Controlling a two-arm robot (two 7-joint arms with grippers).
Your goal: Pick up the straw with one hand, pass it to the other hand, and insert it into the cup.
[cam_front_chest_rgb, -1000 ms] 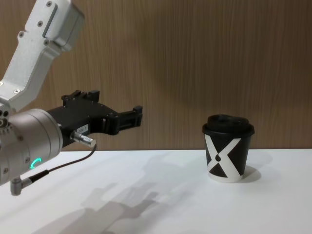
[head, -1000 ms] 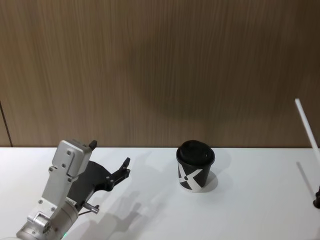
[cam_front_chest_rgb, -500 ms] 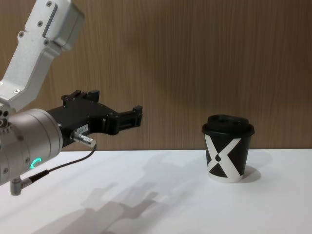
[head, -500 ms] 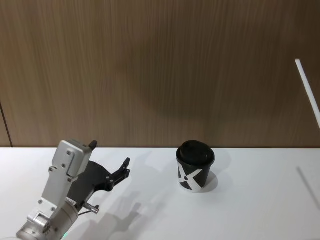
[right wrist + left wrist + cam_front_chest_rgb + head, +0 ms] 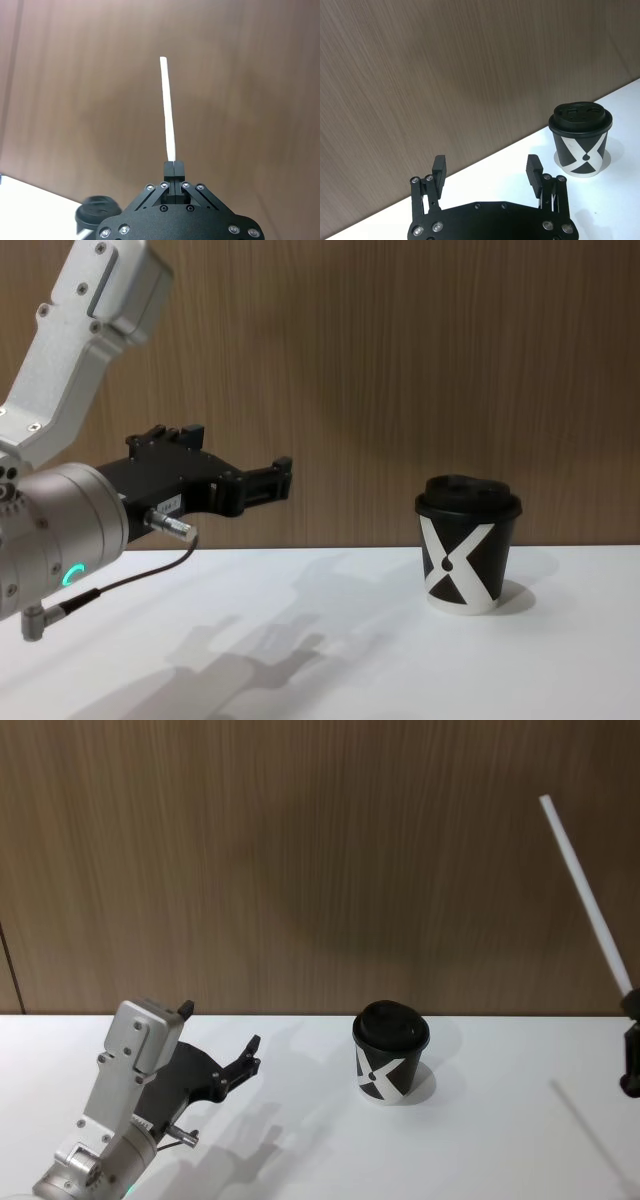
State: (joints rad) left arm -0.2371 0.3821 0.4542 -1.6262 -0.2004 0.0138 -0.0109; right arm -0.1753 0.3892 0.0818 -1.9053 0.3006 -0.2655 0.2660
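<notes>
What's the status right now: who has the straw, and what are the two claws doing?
Right gripper shut on the straw, raised and tilted. Left gripper open, empty, left of the cup. Cup upright, lid on, straw not yet in.

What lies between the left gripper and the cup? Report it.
Nothing. In the head view, the white table between the open left gripper and the cup is bare; only faint shadows cross it.
</notes>
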